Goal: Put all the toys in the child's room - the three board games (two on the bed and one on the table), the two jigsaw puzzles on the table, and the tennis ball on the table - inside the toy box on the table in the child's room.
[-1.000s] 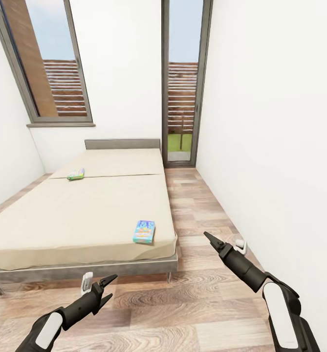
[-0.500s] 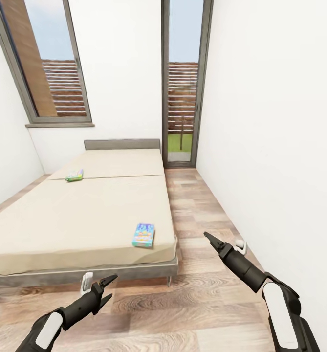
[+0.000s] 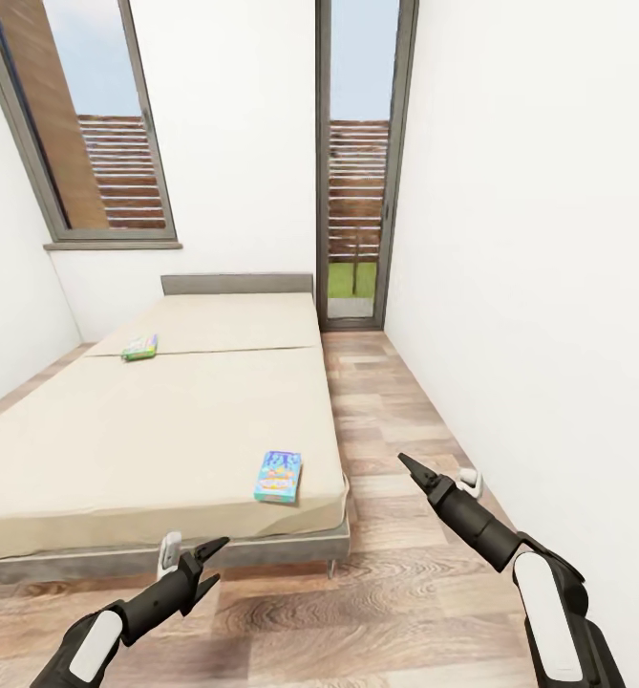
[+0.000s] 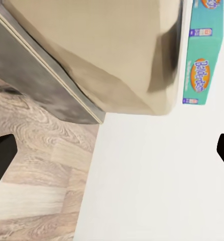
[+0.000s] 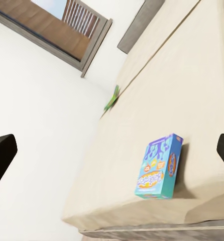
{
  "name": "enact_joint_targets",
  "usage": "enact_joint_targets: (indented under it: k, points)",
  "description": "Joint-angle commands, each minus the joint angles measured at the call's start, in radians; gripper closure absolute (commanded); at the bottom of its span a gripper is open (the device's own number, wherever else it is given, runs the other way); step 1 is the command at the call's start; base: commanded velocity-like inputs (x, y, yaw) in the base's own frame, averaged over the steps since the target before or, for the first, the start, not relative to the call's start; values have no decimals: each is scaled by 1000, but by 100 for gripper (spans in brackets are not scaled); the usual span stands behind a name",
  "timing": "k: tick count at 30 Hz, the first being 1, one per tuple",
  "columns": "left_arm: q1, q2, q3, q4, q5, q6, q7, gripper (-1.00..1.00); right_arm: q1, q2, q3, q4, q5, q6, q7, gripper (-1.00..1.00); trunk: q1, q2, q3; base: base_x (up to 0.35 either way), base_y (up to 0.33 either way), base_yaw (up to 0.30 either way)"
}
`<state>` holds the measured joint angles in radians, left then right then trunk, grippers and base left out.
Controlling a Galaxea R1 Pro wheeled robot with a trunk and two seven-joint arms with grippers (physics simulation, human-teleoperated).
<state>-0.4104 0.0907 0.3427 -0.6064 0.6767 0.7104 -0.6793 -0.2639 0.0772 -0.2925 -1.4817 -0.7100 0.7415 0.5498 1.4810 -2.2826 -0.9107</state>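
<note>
On the beige bed (image 3: 166, 430) lie two board games. A light blue one (image 3: 278, 476) rests near the front right corner, and a green-edged one (image 3: 139, 348) lies far back on the left. My left gripper (image 3: 216, 561) hovers open over the floor just before the bed's front edge. Out to the right, my right gripper (image 3: 410, 468) hangs above the floor strip, level with the blue box. The right wrist view takes in the blue box (image 5: 158, 168) and the green-edged box (image 5: 112, 99) between wide-apart fingers. The left wrist view catches the blue box (image 4: 201, 60) at the mattress corner (image 4: 107, 55).
A strip of wood-plank floor (image 3: 395, 411) runs between the bed and the white right wall (image 3: 548, 287). It leads to a tall glass door (image 3: 354, 191). A dark-framed window (image 3: 99, 134) is in the far wall, left of the grey headboard (image 3: 237, 283).
The whole picture has shifted: the bed's front edge sits lower and closer, so the camera has moved toward the bed. Both arms keep their pose, and the games lie where they were.
</note>
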Motion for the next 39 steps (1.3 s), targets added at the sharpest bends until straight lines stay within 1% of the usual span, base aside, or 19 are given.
enact_joint_targets:
  k: [1,6,10,39]
  points:
    - [-1,0,2,0,2,6,-2,-100,-1,1,-3,0,-2,7,2,-100,0,0,-1,252,0,0]
    - [-1,0,2,0,1,6,-2,-100,-1,1,-3,0,-2,7,2,-100,0,0,-1,242,0,0]
    - [-1,0,2,0,2,6,-2,-100,-1,1,-2,0,-2,7,2,-100,0,0,-1,91,0,0]
    - [-1,-3,-2,0,4,6,-2,-100,-1,1,0,0,-2,7,2,-100,0,0,-1,5,0,0]
